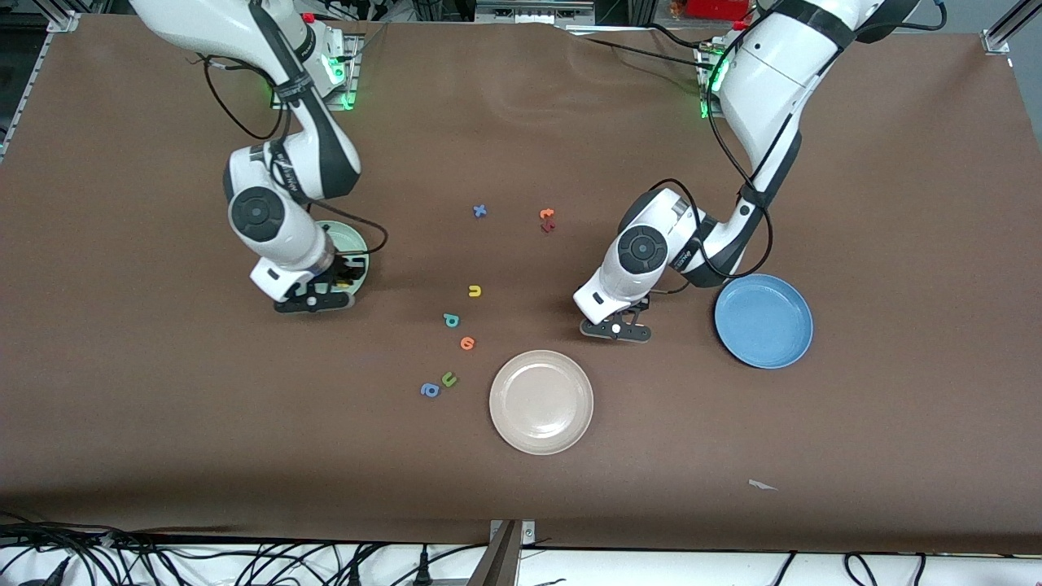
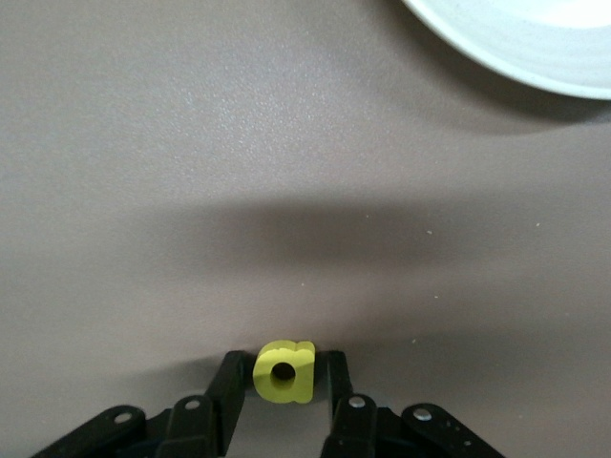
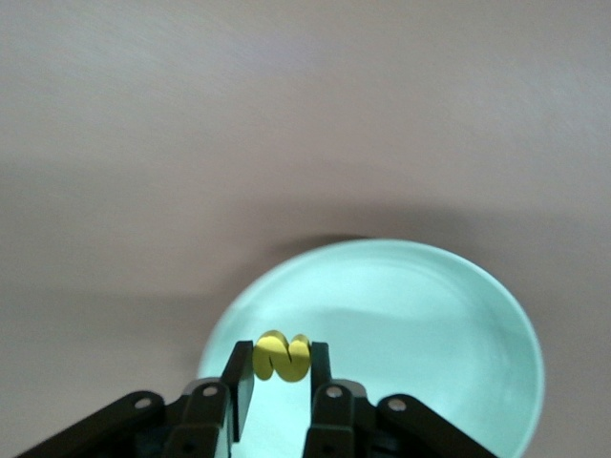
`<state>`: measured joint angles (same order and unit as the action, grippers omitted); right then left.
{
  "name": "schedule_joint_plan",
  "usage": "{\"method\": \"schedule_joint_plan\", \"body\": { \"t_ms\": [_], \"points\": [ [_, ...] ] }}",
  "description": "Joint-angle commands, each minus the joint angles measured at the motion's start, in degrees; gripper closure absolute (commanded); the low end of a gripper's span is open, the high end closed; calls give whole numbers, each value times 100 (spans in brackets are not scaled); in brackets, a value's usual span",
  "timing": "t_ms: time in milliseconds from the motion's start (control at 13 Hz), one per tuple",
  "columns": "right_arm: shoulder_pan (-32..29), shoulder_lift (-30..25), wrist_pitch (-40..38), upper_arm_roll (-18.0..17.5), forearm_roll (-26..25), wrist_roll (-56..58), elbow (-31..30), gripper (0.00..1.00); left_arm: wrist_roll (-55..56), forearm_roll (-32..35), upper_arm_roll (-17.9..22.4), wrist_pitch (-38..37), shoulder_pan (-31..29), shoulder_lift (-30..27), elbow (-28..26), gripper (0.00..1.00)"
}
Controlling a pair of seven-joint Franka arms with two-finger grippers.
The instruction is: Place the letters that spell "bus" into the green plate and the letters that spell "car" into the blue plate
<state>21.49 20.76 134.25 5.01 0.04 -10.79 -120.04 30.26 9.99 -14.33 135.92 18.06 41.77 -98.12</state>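
My right gripper (image 1: 345, 281) hangs over the pale green plate (image 1: 348, 238), at the edge nearer the front camera. It is shut on the yellow "s" (image 3: 282, 357), which is above the plate (image 3: 430, 324). My left gripper (image 1: 637, 313) is down at the table beside the blue plate (image 1: 765, 320), its fingers (image 2: 227, 382) closing in on both sides of the yellow "a" (image 2: 284, 372). The yellow "u" (image 1: 475, 290) and the teal "b" (image 1: 451, 320) lie on the cloth mid-table.
A cream-white plate (image 1: 541, 401) stands nearer the front camera; its rim (image 2: 516, 43) shows in the left wrist view. Loose on the cloth are an orange letter (image 1: 467, 343), a green "u" (image 1: 448, 378), a blue "a" (image 1: 429, 390), a blue "x" (image 1: 479, 211), and an orange (image 1: 547, 213) and a red letter (image 1: 547, 227).
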Motion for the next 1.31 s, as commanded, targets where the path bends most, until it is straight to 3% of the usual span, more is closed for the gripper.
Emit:
{"method": "schedule_joint_plan", "body": {
  "t_ms": [0, 154, 309, 386, 540, 618, 772, 1235],
  "points": [
    [48, -116, 155, 0, 22, -19, -283, 0, 129, 196, 35, 31, 39, -2, 21, 74],
    [91, -116, 154, -175, 40, -587, -135, 0, 129, 196, 35, 31, 39, -2, 21, 78],
    [135, 93, 154, -648, 49, -1421, 285, 6, 129, 196, 44, 31, 31, -2, 21, 80],
    [179, 277, 154, -833, 40, -1800, 541, 13, 120, 196, 53, 31, 22, -11, 21, 81],
    [328, 672, 154, -958, 49, -1970, 1199, 44, 59, 205, 79, -117, -39, -64, 221, 82],
    [416, 901, 163, -967, 49, -2058, 1507, 50, 33, 213, 88, -492, -127, -134, 388, 83],
    [531, 1297, 154, -958, 40, -2216, 2079, 49, -405, 205, 71, -1100, -416, -274, 618, 83],
    [697, 1833, 207, -941, -21, -2374, 2529, 48, -2267, 205, 79, -2024, -1646, -617, 575, 83]
  ]
}}
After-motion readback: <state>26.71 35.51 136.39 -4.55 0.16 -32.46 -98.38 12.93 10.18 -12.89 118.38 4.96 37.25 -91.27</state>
